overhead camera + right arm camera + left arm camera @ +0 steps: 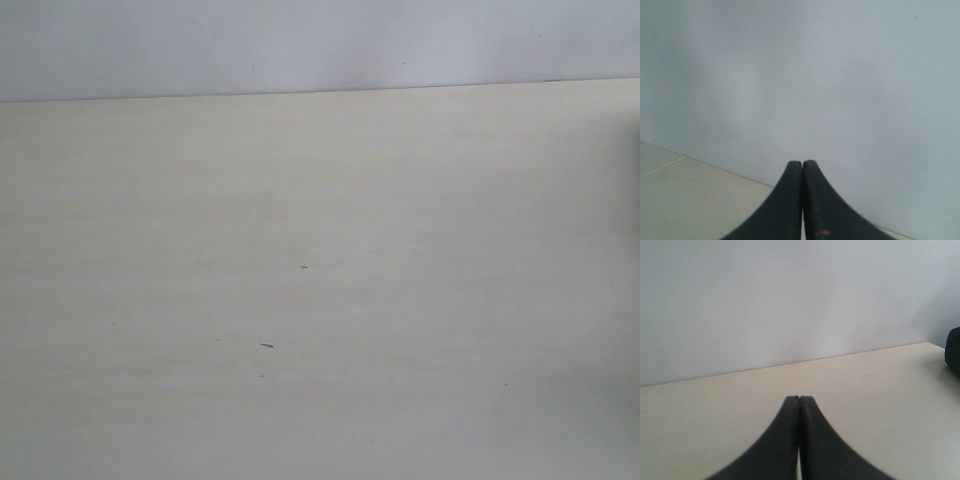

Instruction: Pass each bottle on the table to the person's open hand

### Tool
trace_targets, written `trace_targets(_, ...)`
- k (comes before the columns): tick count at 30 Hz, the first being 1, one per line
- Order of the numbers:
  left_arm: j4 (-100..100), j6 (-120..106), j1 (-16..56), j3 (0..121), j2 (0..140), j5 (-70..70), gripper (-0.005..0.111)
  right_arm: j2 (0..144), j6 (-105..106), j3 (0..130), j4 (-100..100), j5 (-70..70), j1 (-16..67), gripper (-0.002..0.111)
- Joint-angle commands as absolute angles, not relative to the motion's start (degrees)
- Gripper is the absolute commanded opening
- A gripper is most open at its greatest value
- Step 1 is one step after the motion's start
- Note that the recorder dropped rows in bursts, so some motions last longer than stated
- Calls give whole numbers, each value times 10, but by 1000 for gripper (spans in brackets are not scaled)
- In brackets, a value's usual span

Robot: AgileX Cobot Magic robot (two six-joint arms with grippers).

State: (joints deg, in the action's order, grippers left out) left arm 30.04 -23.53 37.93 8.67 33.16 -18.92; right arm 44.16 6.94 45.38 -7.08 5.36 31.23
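Both claws are pressed together with nothing between them. Through my wrist cameras I see the left claw (799,399) with its two black fingers meeting tip to tip in a thin closed line; the right claw (802,163) is the same, fingers flush along their inner faces. Neither one pinches or touches anything that I can see; the table (320,300) lies ahead of each, and the tips aim toward the pale wall (300,45) beyond its far edge. One finger of the right claw carries a small orange fleck (824,232).

As for the bottles, I cannot tell where they are, which way they point or how their long axes lie; none of my three views catches one, and the same goes for the open hand.

On the exterior view the table fills the picture from 3 through 6 to 9 o'clock; its far edge runs almost straight from 9 o'clock to 3 o'clock, a touch higher at the 3 o'clock end, with the wall above it at 12 o'clock. Near the middle sits a tiny cross-shaped mark (304,267); a short dark dash (267,346) lies from it toward 7 o'clock, apart from it.

Through the left wrist camera a dark rounded shape (953,352) shows by the table's far corner, cut off by the frame; I cannot tell what it is. Through the right wrist camera a faint seam (662,168) crosses the table surface.
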Motion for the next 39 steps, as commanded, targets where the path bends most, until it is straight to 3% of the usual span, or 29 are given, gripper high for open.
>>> trace_targets(1,300,-235,382,83,327,-190,0,438,74,450,-71,50,313,0)
trace_targets(16,300,-235,382,83,327,-188,0,457,70,450,-74,50,313,0)
trace_targets(19,300,-235,382,83,327,-188,0,429,69,447,-75,122,312,0)
trace_targets(21,300,-235,382,83,327,-188,0,388,75,408,-75,159,290,0)
trace_targets(30,300,-235,382,83,327,-188,0,201,49,115,-75,-102,127,0)
trace_targets(34,300,-235,382,83,327,-188,0,74,49,33,-75,-94,60,0)
trace_targets(39,300,-235,382,83,327,-188,0,1,50,21,-75,-13,40,0)
